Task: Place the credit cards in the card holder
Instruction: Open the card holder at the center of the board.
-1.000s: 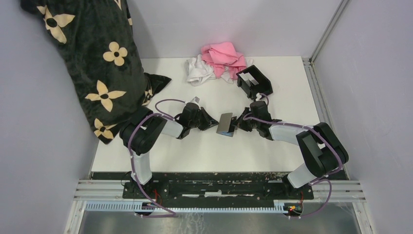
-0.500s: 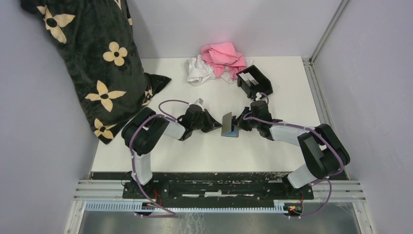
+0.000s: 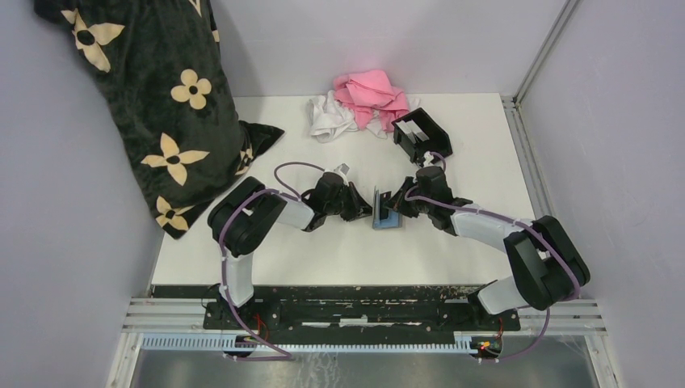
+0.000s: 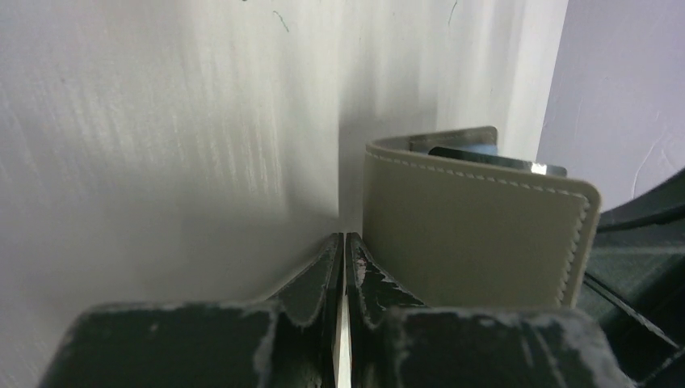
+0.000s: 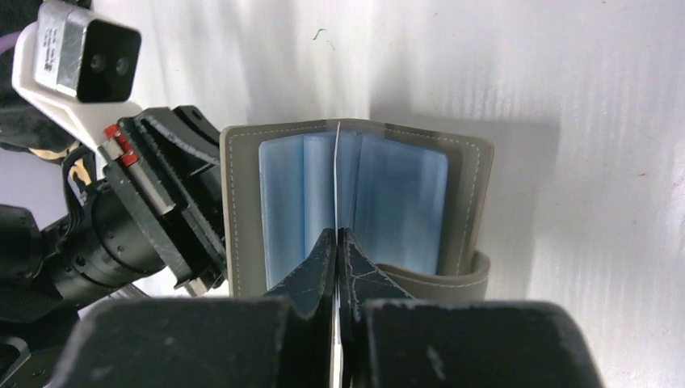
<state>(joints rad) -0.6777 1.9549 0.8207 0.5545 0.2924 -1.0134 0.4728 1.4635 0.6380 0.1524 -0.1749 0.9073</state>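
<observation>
My right pincer [image 5: 337,234] is clenched on a thin black card [image 5: 335,178] at the fold of the open wallet [image 5: 242,210] mid-surface [image 3: 339,250], my left pincer [image 4: 343,238], nearly shut on nothing, seems to prop the cover, and the black card holder [image 3: 422,133] sits apart, upper right of the wallet.

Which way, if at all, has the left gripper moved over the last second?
Yes. In the top view the left gripper has slid right, closing on the grey wallet, judged against the unmoved pink cloth.

Black open-topped card holder [image 3: 422,135] beyond grey wallet [image 3: 384,212]; black card [image 5: 335,174] edge-on inside wallet, pinched in my right gripper [image 5: 336,234].
</observation>
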